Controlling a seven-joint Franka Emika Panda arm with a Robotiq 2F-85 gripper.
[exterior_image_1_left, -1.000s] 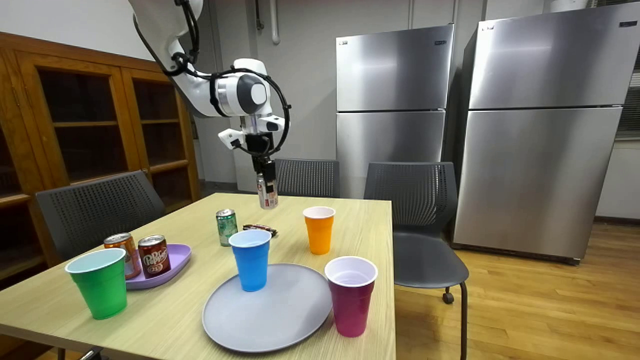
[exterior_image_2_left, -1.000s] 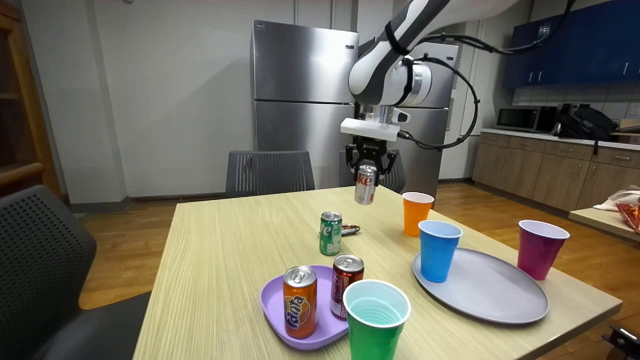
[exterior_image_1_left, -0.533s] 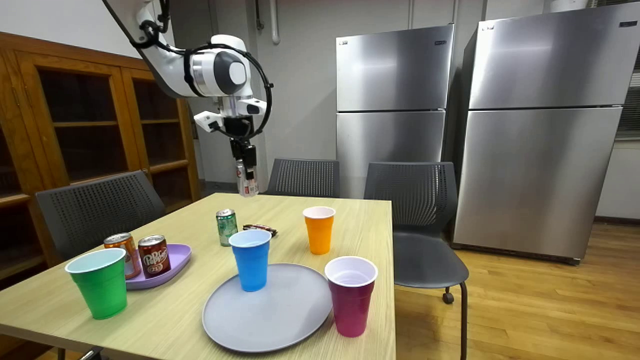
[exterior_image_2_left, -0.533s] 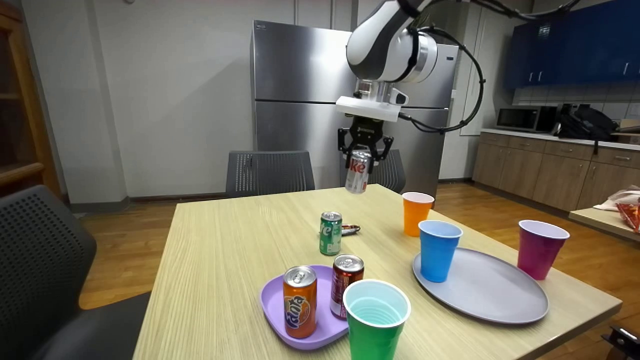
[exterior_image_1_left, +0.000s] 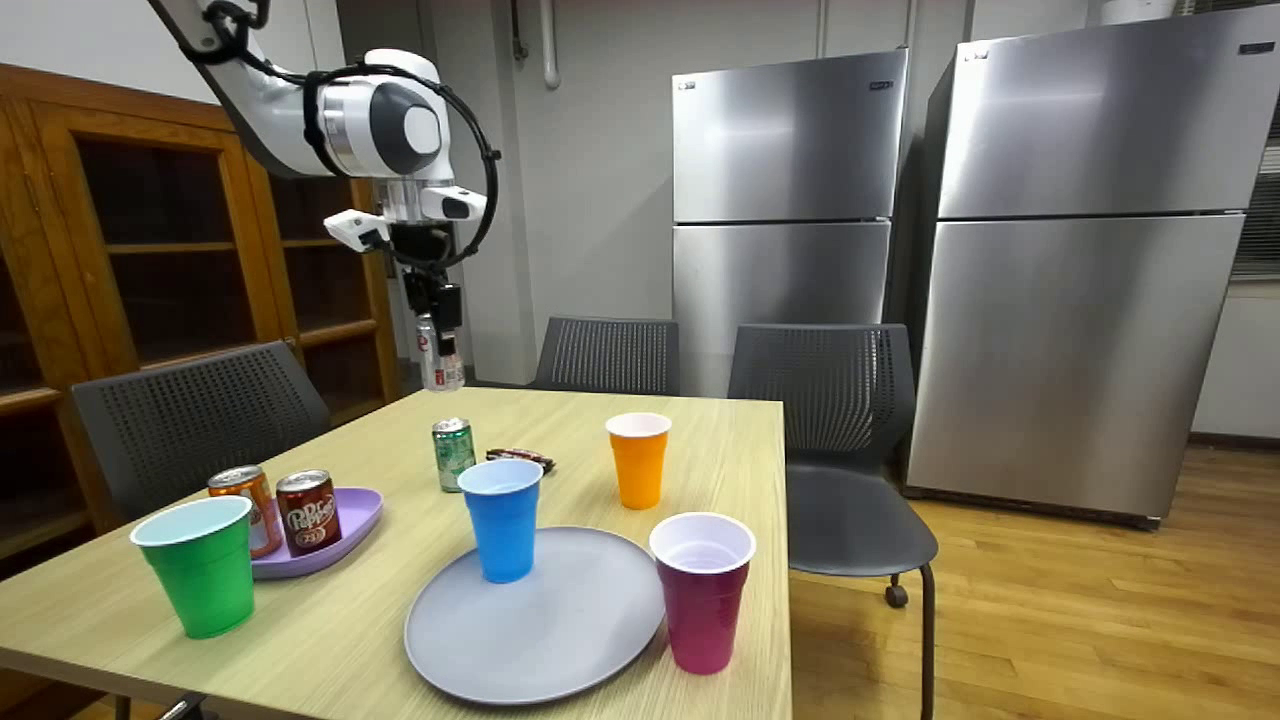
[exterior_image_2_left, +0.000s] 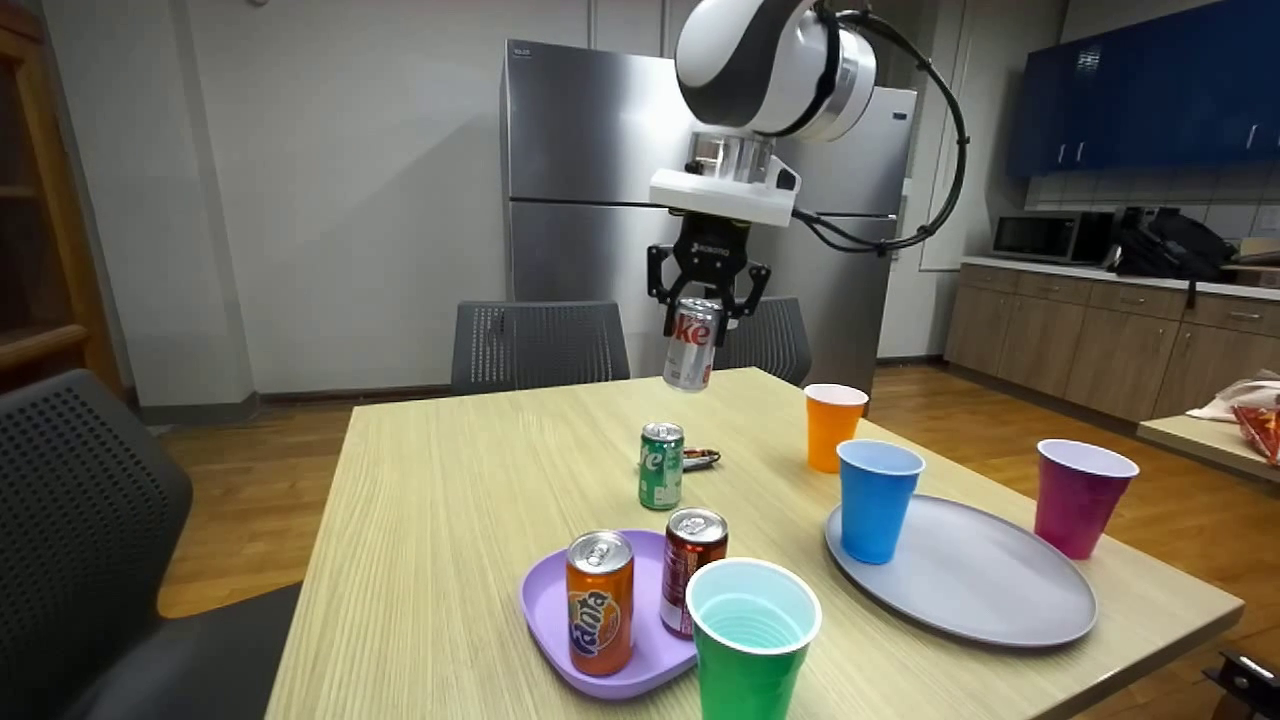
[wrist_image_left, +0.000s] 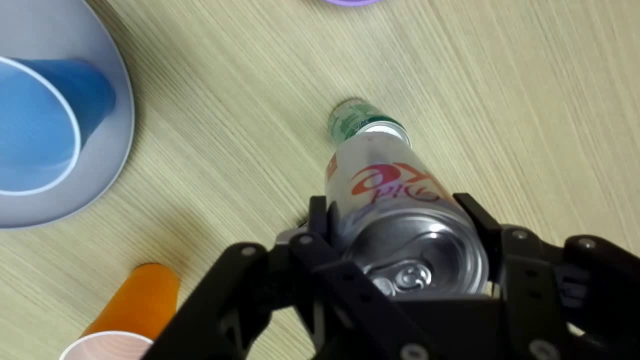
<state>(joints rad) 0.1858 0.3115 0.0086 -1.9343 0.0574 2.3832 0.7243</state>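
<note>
My gripper (exterior_image_2_left: 695, 328) is shut around the upper part of a silver Diet Coke can (exterior_image_2_left: 690, 355), its fingers (wrist_image_left: 318, 215) pressed on opposite sides. In the wrist view the can's pull-tab top faces the camera. The can hangs above the table, slightly tilted, in both exterior views. Beyond its lower end, a green Sprite can (wrist_image_left: 350, 120) stands on the table, partly covered by the held can in the wrist view. A small dark wrapped item (exterior_image_1_left: 522, 458) lies beside the Sprite can; the gripper hides most of it in the wrist view.
An orange cup (exterior_image_1_left: 640, 468), a maroon cup (exterior_image_1_left: 700, 615) and a green cup (exterior_image_1_left: 205, 575) stand on the table. The blue cup (exterior_image_2_left: 876, 515) is on a grey plate (exterior_image_2_left: 985, 600). A Fanta can (exterior_image_2_left: 600, 615) and a Dr Pepper can (exterior_image_1_left: 308, 512) share a purple dish (exterior_image_2_left: 545, 590).
The arm has carried the Diet Coke can up a little, then leftward in both exterior views, closer to the Sprite can. The grip stays the same and the table items have not moved.
</note>
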